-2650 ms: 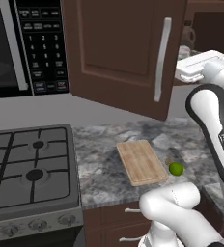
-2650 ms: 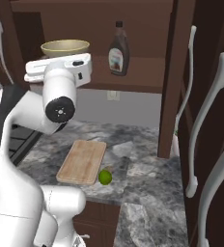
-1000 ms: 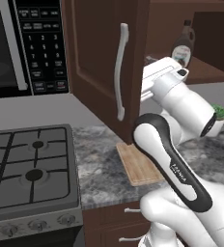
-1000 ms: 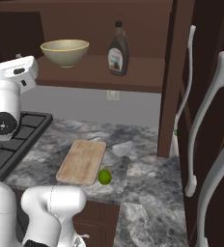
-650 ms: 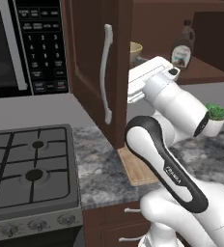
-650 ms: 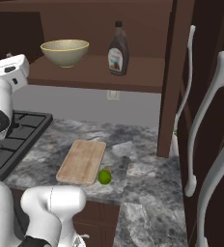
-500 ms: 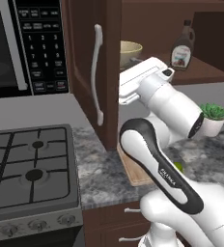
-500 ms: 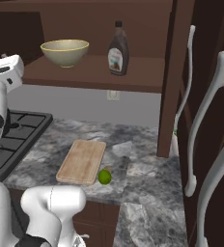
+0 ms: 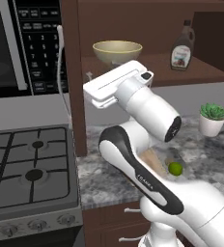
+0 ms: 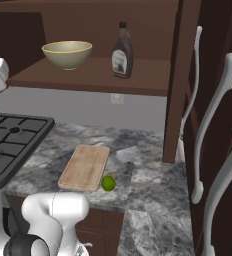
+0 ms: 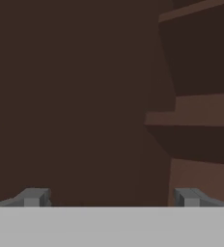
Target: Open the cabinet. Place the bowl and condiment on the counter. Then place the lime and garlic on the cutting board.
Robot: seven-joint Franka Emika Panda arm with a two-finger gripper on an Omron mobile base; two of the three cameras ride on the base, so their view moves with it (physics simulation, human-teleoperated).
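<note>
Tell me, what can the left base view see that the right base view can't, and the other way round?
Left base view alone: the microwave, the whole potted plant and the swung-open cabinet door. Right base view alone: the whole cutting board and the tall white handles on the right. Both show the bowl and syrup bottle on the shelf, the lime on the counter, and the stove.

The word "FRANKA" runs along the robot arm (image 9: 145,181); the small words on the microwave keypad (image 9: 36,46) and the bottle label (image 9: 180,54) are illegible.
</note>
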